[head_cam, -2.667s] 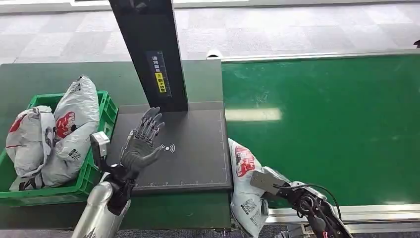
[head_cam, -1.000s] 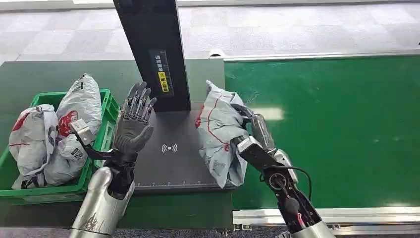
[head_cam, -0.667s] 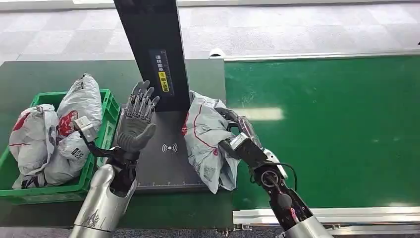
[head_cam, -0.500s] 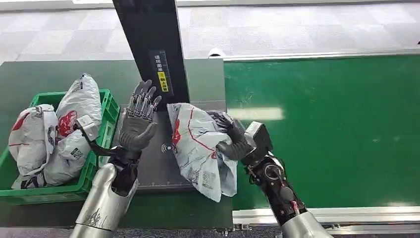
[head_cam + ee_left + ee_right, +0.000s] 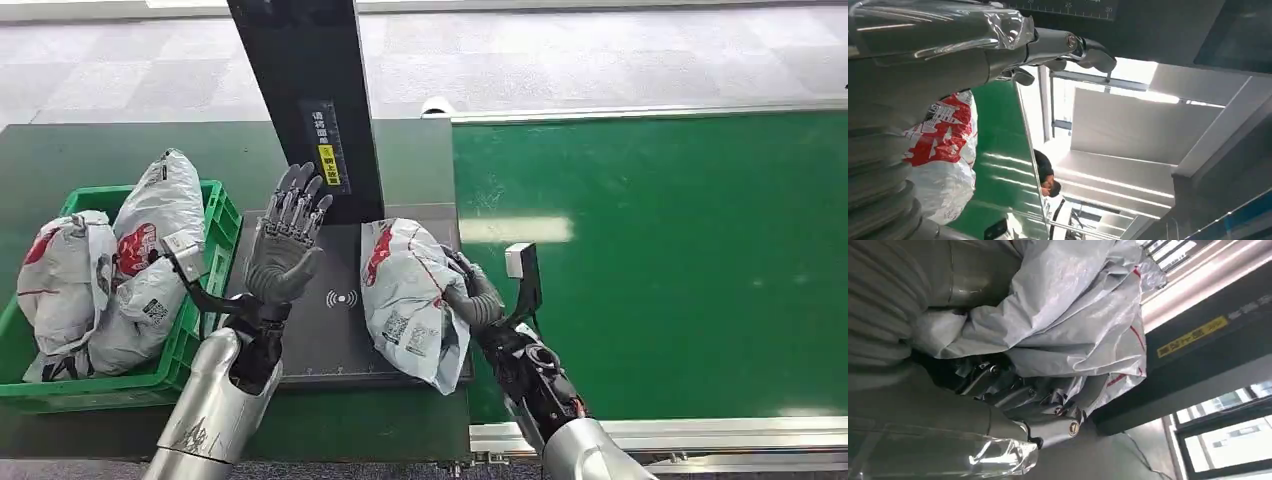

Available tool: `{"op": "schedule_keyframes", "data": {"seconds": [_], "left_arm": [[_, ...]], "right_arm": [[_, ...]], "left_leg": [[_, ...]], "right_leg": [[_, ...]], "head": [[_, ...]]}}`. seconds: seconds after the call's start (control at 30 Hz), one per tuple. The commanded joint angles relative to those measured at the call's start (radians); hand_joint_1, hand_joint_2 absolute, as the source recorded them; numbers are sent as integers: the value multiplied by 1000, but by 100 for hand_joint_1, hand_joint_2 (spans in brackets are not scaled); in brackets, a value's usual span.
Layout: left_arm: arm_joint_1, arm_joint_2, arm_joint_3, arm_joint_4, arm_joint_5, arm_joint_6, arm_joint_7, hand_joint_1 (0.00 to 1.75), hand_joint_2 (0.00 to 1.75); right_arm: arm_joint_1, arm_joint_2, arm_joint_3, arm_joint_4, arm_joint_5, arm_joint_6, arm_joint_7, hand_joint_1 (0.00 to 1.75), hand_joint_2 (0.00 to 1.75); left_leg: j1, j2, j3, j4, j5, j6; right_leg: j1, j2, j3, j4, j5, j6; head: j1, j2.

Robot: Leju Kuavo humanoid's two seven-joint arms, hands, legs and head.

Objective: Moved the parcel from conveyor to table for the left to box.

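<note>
A grey plastic parcel (image 5: 408,293) with red print lies on the dark scanner pad (image 5: 335,335) at the table's right end, beside the green conveyor (image 5: 650,260). My right hand (image 5: 468,295) grips the parcel's right side; in the right wrist view its fingers (image 5: 1048,412) press into the crumpled parcel (image 5: 1073,315). My left hand (image 5: 287,248) is raised over the pad's left part, palm up and fingers spread, holding nothing, a short way left of the parcel. In the left wrist view the parcel (image 5: 945,165) lies beyond my left hand (image 5: 923,55).
A green crate (image 5: 213,228) at the left holds several similar grey parcels (image 5: 150,260). A black scanner post (image 5: 305,100) rises behind the pad. The conveyor's metal rail (image 5: 660,435) runs along the near edge. A person (image 5: 1048,175) stands far off in the left wrist view.
My right hand has carried the parcel from the conveyor's near edge up and left, then lowered it onto the scanner pad. My left hand rose and stayed spread beside the post.
</note>
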Motion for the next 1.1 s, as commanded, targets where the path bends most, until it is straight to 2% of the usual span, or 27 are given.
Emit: {"op": "schedule_keyframes", "data": {"seconds": [0.03,0.07,0.2,0.23,0.27,0.4,0.5,0.73,0.9,0.93,1.0,1.03,1.1], "left_arm": [[-42,5,-8,85,-6,-11,5,0,175],[-44,5,-6,89,-7,-15,4,0,175],[-49,4,-6,98,-8,-19,5,0,175],[-51,4,-5,101,-9,-19,6,0,175],[-53,5,-5,105,-9,-20,5,0,175],[-56,8,-2,113,-12,-23,5,0,175],[-52,12,-3,113,-26,-28,8,0,175],[-42,12,-7,116,-45,-31,13,0,175],[-40,13,-12,138,-62,-38,10,0,175],[-25,11,-5,122,-66,-30,12,0,175],[0,17,-3,91,-81,-29,20,0,175],[9,19,0,83,-89,-30,26,0,175],[12,18,3,82,-95,-32,26,0,175]], "right_arm": [[-6,19,-32,125,25,-109,-7,175,175],[-3,14,-30,127,28,-131,32,175,175],[-1,2,-2,136,61,-153,73,175,175],[1,-1,6,134,69,-146,85,98,175],[5,-3,3,129,63,-118,96,0,175],[8,-3,15,113,69,-59,89,0,175],[3,-8,53,73,110,0,27,0,175],[24,-19,82,29,152,24,-4,0,175],[59,-43,168,-45,319,-90,-36,0,175],[81,-41,123,-92,315,-131,-76,0,175],[118,-54,99,-202,362,-214,-83,0,175],[149,-68,81,-293,378,-212,-65,0,175],[169,-77,69,-358,400,-205,-35,0,175]], "left_leg": [[0,-1,2,-1,0,1],[0,-1,1,-1,0,1],[0,-1,1,-1,0,1],[0,-1,2,-1,1,2],[0,0,3,-1,0,1],[0,-1,5,-1,2,1],[0,0,6,-1,1,1],[0,0,6,-1,1,1],[0,1,5,-1,1,1],[-1,0,5,-1,1,1],[0,0,5,-2,1,2],[0,0,5,-1,1,1],[-1,-1,5,-1,1,2]], "right_leg": [[0,-2,2,-1,0,-1],[0,-2,2,-1,0,0],[0,-2,2,-1,0,0],[0,-2,2,-1,0,0],[0,-2,3,-1,0,0],[0,-4,6,-2,1,-1],[0,-2,6,-1,1,-1],[0,-2,6,-1,0,-1],[0,-1,6,-1,0,-1],[0,-2,5,-1,1,-1],[0,-2,6,-2,1,-1],[0,-2,6,-2,1,-1],[0,-3,5,-1,1,-1]], "head": [[0,0],[0,0],[0,0],[0,0],[0,0],[0,0],[0,0],[0,0],[0,0],[0,0],[0,0],[0,0],[0,0]]}}
